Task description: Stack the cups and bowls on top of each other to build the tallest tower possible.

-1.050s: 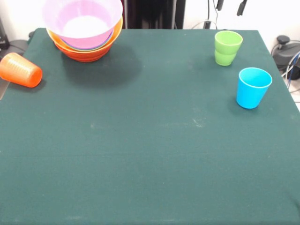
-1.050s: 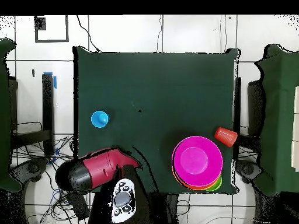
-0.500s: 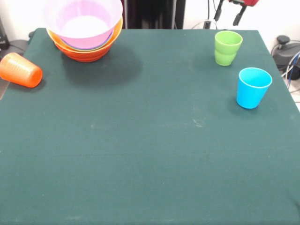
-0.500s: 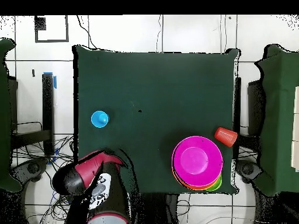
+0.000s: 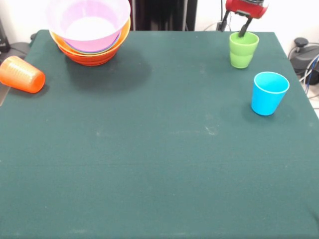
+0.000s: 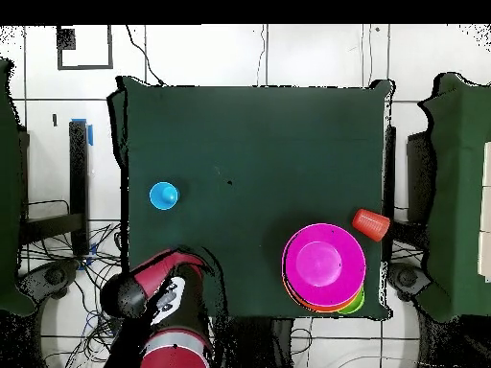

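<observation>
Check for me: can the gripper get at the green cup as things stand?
Probably yes. The gripper hangs open right at the green cup, one finger inside its rim, one outside. Nothing stands between them; the blue cup sits apart, nearer the camera.

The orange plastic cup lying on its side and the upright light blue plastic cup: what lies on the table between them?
Nothing. In the front view only bare green tablecloth stretches between the orange plastic cup and the light blue plastic cup.
</observation>
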`<state>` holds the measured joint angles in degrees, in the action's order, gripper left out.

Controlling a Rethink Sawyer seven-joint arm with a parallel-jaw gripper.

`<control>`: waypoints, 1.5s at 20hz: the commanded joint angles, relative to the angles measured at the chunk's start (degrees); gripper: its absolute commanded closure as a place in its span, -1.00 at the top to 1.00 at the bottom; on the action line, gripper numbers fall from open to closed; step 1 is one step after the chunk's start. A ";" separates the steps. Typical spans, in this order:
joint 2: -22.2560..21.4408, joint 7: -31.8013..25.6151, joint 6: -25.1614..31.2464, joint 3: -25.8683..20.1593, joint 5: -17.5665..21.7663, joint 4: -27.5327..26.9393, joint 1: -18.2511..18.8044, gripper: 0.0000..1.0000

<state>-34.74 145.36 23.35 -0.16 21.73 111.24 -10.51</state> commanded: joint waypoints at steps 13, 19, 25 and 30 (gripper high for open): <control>4.71 1.20 -8.34 1.38 2.56 -4.20 -0.40 1.00; 4.55 1.42 -8.23 1.77 1.97 -4.24 -0.52 -1.00; 4.21 1.18 -7.04 1.53 1.41 -4.39 -0.46 -1.00; 3.75 1.74 -5.82 1.85 0.72 -4.50 -1.20 -1.00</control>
<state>-31.54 145.36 18.09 4.25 22.31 111.05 -10.93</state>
